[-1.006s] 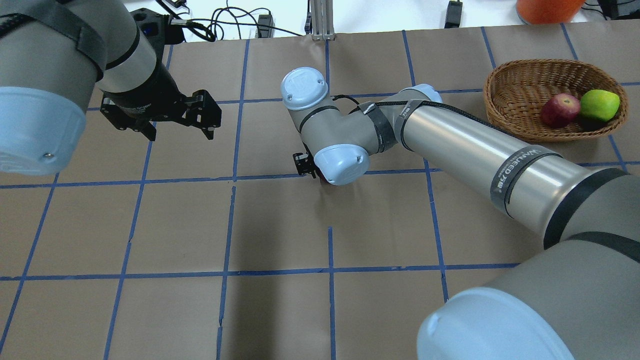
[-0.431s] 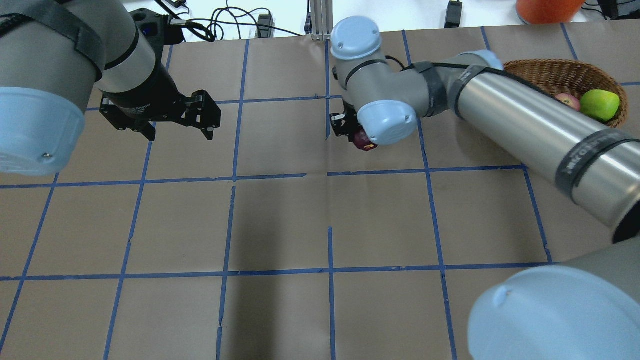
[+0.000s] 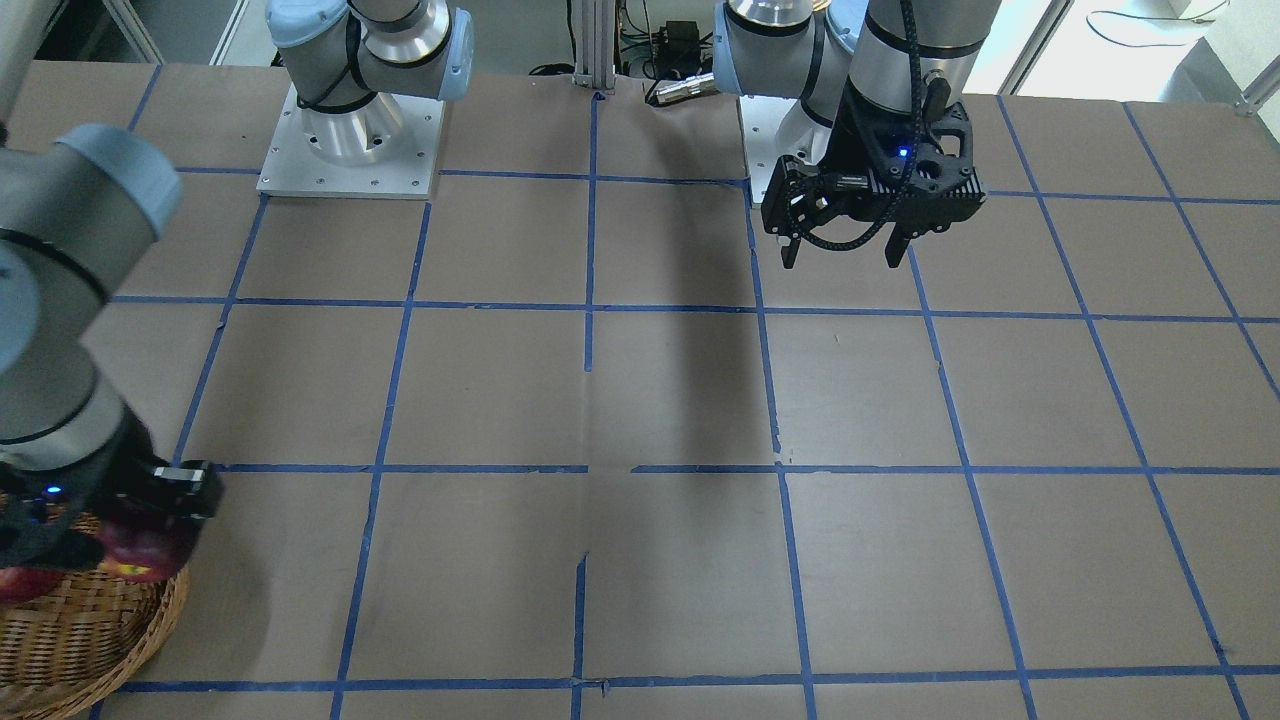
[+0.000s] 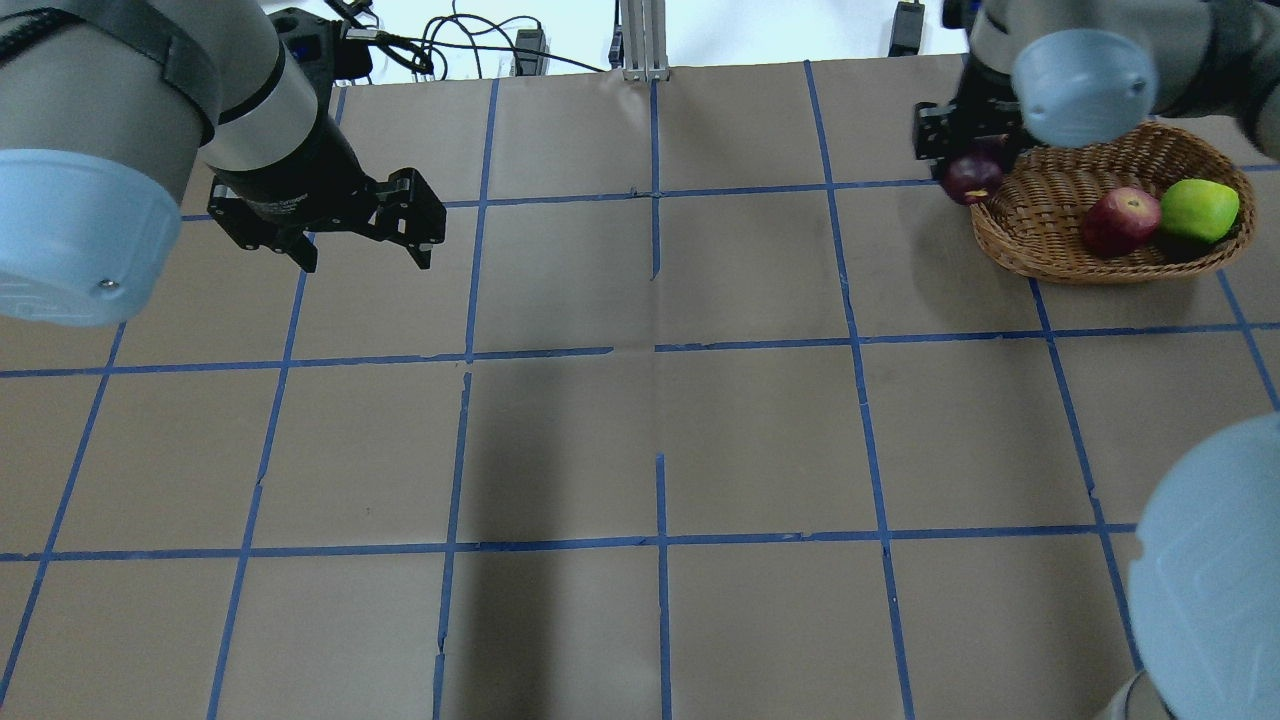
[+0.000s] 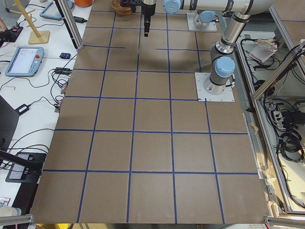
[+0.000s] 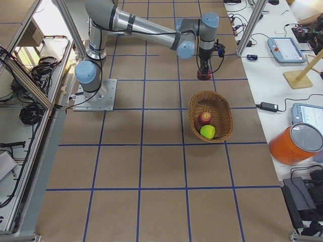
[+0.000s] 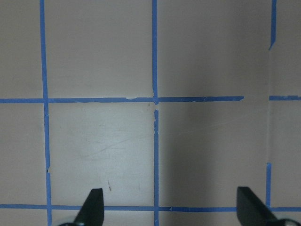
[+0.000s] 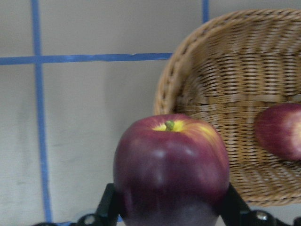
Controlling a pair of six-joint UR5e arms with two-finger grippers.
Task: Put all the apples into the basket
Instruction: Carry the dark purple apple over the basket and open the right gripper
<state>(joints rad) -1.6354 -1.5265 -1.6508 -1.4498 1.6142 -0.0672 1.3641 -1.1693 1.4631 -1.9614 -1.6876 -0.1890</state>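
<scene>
On the counter (image 4: 640, 450), the basket (image 4: 1045, 195) is sitting at 2 o'clock. The left gripper (image 4: 365, 258) is hanging at 10 o'clock, fingers spread; the right gripper (image 8: 170, 209) is pinching the dark apple (image 4: 972, 178) at the basket's 9 o'clock rim. The red apple (image 4: 1118, 220) and green apple (image 4: 1198, 210) are lying inside.

A counter (image 4: 560, 450) covered in brown paper is filling most of the overhead view, with blue tape (image 4: 662, 540) running across it in a grid of squares. Black cables (image 4: 450, 45) are lying tangled along the white strip at the upper left, beside a metal post (image 4: 640, 40) standing at top centre. In the right-side view, an orange lidded tub (image 6: 290, 146) is sitting at the right edge. A tablet-like pendant (image 6: 286, 49) is lying at the upper right, and a wooden stand (image 6: 299, 77) is resting just below it.
</scene>
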